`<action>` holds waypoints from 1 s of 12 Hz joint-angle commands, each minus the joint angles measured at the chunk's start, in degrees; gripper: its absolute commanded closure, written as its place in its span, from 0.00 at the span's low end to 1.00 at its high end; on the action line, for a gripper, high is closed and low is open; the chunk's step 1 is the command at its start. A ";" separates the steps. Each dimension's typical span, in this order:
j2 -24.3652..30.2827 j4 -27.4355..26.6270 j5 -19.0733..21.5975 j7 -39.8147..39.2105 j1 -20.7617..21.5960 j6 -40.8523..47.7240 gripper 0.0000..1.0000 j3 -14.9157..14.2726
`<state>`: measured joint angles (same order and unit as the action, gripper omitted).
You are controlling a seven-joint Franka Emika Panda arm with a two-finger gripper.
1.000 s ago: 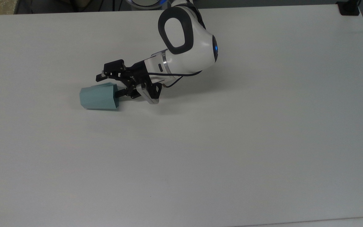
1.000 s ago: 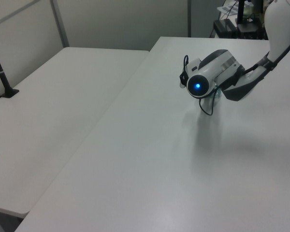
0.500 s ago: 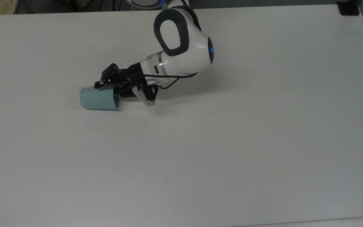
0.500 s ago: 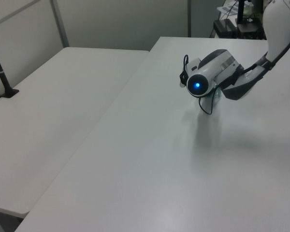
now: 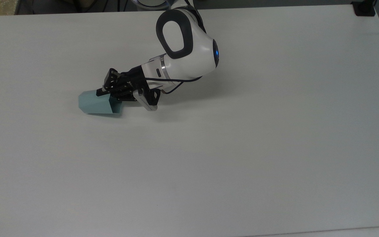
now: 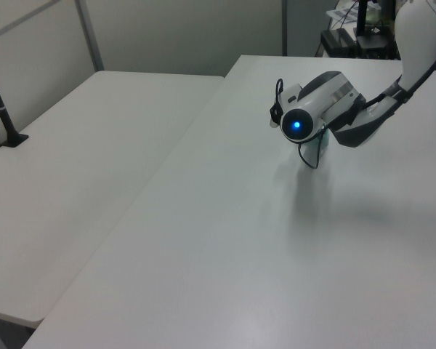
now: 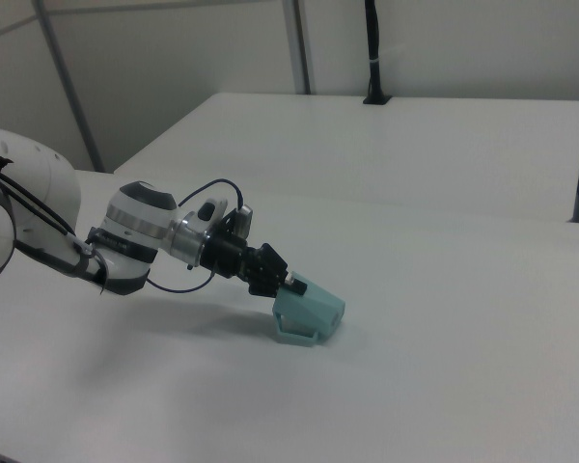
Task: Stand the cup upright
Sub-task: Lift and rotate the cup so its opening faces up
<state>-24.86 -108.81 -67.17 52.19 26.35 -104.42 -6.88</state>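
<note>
Cup (image 5: 95,104) on side on table (image 5: 242,148), mouth toward arm, base toward top view's left. Gripper (image 5: 110,93) closed on rim wall, one finger inside. Judgement: lift slightly, rotate wrist slowly, keep pinch firm, avoid slip

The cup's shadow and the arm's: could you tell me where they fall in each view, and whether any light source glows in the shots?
Top view: the cup throws a thin shadow along its lower edge; a soft one lies on the table below the arm. Left view: a blue light glows on the arm, a faint shadow beneath it. Right view: a dim shadow lies left of the cup at the gripper.
</note>
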 commanded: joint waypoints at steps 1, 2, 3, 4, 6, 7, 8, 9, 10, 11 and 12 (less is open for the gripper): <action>3.91 0.70 3.77 -5.04 -0.86 -2.02 1.00 0.46; 6.90 1.57 8.76 -11.00 -0.86 -2.02 1.00 0.38; 10.06 2.54 13.25 -15.32 -0.95 -1.84 1.00 0.29; 13.66 2.64 16.86 -16.84 -1.12 -2.10 1.00 -0.15; 21.13 3.25 29.30 -18.95 -4.27 -4.98 1.00 -0.41; 23.69 2.82 35.73 -21.66 -5.59 -6.22 1.00 -0.67; 25.45 1.77 42.32 -24.04 -6.48 -7.37 1.00 -1.37; 27.21 -0.50 48.82 -26.15 -6.66 -9.99 1.00 -2.51; 29.23 -3.14 54.02 -28.44 -7.01 -12.10 1.00 -3.74; 30.38 -4.90 57.47 -30.63 -7.01 -12.65 1.00 -4.62; 31.18 -6.92 62.72 -33.96 -7.01 -13.78 1.00 -5.94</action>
<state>2.24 -108.90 -13.79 24.10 19.37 -113.70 -10.44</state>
